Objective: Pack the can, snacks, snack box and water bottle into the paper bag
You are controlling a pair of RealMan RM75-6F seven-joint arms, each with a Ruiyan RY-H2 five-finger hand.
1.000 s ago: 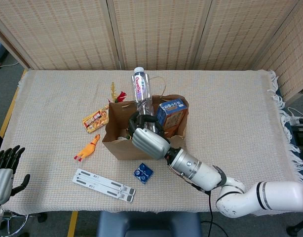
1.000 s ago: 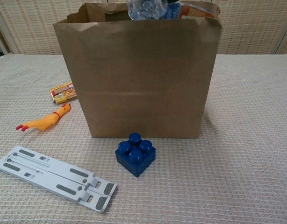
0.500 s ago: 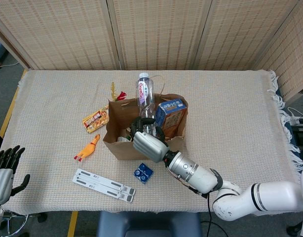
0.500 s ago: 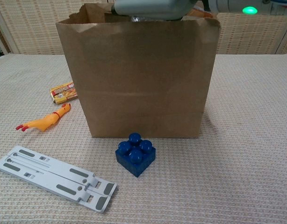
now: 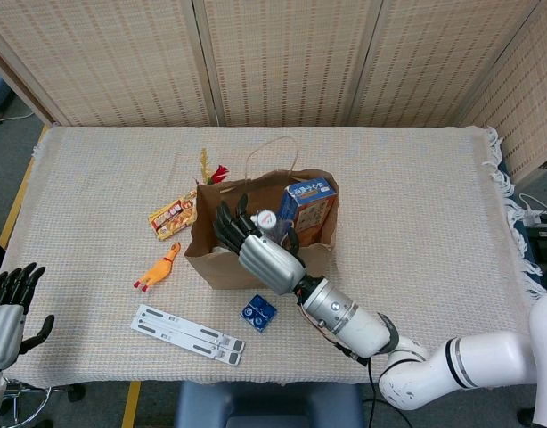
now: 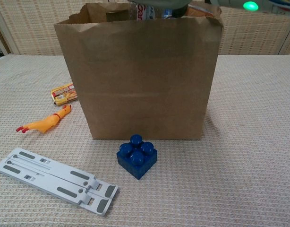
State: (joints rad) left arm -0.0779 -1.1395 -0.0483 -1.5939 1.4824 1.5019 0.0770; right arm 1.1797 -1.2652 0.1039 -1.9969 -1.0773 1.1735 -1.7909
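Bottle [image 5: 265, 219] stands in the bag [image 5: 256, 259], frame centre, beside the box [image 5: 307, 201]. Your right hand [image 5: 258, 250] looks spread, seemingly holding nothing. Snack [image 5: 172, 216] lies left: lift clear, fetch it.

Your paper bag [image 5: 222, 259]: brown, upright, mouth open, standing mid-table. Your water bottle [image 5: 266, 219]: clear, white-capped, upright inside the bag, cap well above the rim. Your snack box [image 5: 307, 201]: blue and orange, standing in the bag's far right corner, top poking above the rim. Your snacks [image 5: 173, 217]: orange-yellow packet, lying flat on the table just left of the bag.
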